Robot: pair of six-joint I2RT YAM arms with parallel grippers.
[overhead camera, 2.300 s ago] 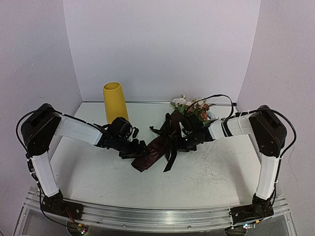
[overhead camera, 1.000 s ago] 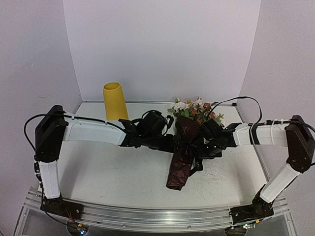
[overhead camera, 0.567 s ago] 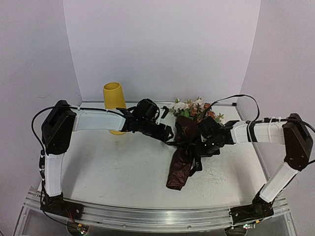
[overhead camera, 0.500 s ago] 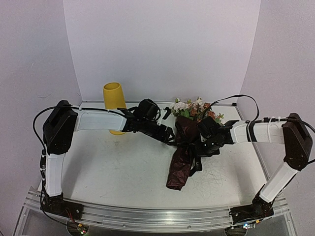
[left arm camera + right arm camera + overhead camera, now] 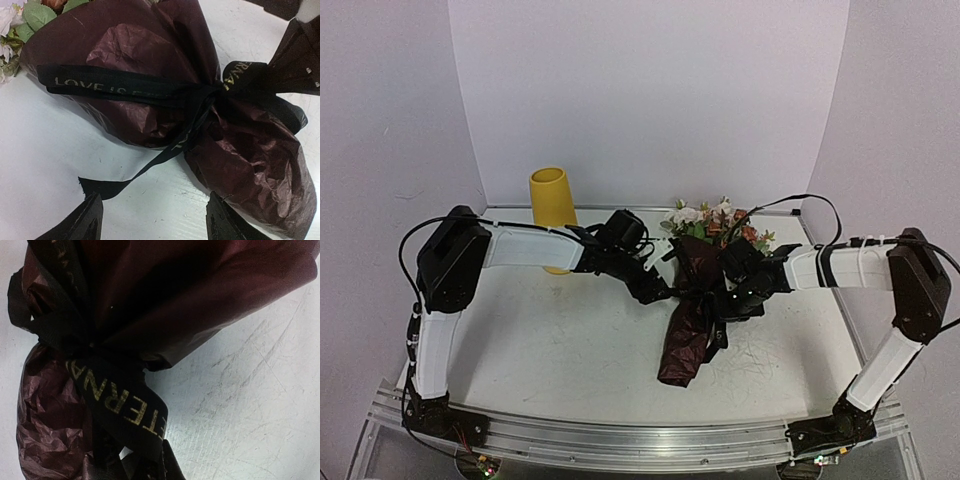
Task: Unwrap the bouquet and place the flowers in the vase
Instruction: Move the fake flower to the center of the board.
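Left gripper (image 5: pixel 656 291) is down beside the bouquet (image 5: pixel 685 335), its fingers spread apart and gripping nothing, with a loose tail of the black ribbon (image 5: pixel 125 86) lying on the white table (image 5: pixel 550 350) just ahead of them. Across from it, the right gripper (image 5: pixel 728 298) is pinched shut on that ribbon near the knot. The bouquet lies wrapped and tied right of centre, flowers (image 5: pixel 715 218) toward the back wall, while the yellow vase (image 5: pixel 552 200) stands upright well apart at back left.
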